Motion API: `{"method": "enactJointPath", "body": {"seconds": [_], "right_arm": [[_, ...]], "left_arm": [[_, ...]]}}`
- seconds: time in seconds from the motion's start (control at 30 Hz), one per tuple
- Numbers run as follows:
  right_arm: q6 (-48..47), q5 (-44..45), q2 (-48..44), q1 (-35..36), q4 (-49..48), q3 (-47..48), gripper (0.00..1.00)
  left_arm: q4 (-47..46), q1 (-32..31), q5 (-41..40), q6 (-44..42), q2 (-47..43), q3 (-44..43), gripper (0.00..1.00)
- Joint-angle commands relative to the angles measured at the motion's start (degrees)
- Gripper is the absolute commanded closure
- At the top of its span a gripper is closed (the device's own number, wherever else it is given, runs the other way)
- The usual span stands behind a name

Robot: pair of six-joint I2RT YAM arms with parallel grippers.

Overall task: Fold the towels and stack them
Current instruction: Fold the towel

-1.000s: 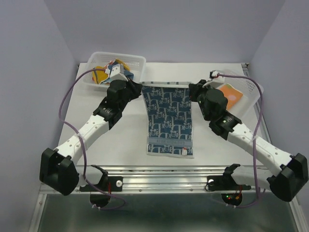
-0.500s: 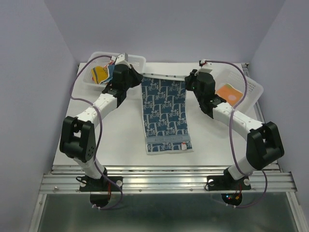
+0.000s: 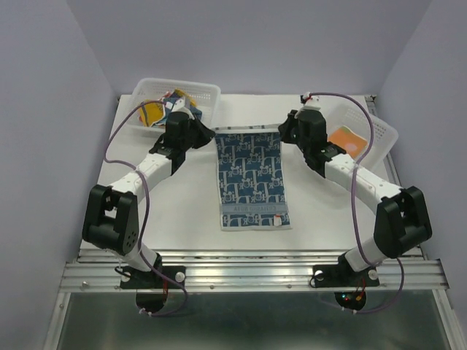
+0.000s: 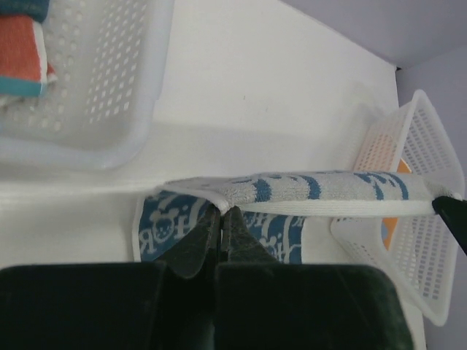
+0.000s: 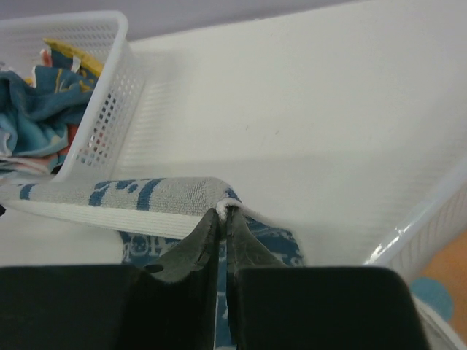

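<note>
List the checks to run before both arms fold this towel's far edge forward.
1. Left end effector shut on far-left corner of the blue-and-white printed cloth towel: ok.
2. Right end effector shut on far-right corner: ok.
3. Far edge stretched straight between them: ok.
4. Near edge flat on white table: ok.
5. Pinches deep enough to hold: cannot tell.
6. White plastic lattice baskets clear of towel: ok.

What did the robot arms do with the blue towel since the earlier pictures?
Both arms lowered their elbows. The left gripper and right gripper carried the far edge of the blue printed towel away from the bases, then back a little. Nothing was grabbed or let go: both stay shut on its far corners. The towel's near edge and the white baskets stayed put.
</note>
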State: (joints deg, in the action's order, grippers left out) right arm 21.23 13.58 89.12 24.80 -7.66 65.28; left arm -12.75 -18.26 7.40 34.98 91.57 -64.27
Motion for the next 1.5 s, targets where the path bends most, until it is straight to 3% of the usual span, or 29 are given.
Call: {"method": "enactJointPath", "body": {"seconds": [0.0, 0.23, 0.6, 0.83, 1.17, 1.47], "right_arm": [[3.63, -4.51, -8.16, -0.89, 5.81, -4.97, 0.99], [8.90, -14.79, -18.80, -0.72, 10.29, -17.10, 0.99], [13.65, -20.26, -31.63, 0.69, 15.39, -30.55, 0.97], [15.59, -23.16, -35.77, 2.45, 18.82, -35.21, 0.97], [18.66, -22.82, -39.63, 3.24, 22.24, -39.52, 0.99], [21.66, -23.95, -45.97, 3.15, 27.52, -39.96, 0.99]], "left_arm": [[-2.54, 0.16, 1.39, 3.51, -7.10, 8.00, 1.00], [-2.81, -4.84, -1.15, 8.51, -19.30, 23.20, 1.00], [2.02, -10.20, -3.53, 13.27, -32.68, 35.69, 1.00], [3.52, -12.94, -0.37, 16.52, -38.91, 42.99, 1.00], [2.12, -15.22, 5.52, 19.77, -42.52, 50.73, 1.00], [2.03, -16.63, 8.42, 19.33, -42.88, 51.17, 1.00]]}}
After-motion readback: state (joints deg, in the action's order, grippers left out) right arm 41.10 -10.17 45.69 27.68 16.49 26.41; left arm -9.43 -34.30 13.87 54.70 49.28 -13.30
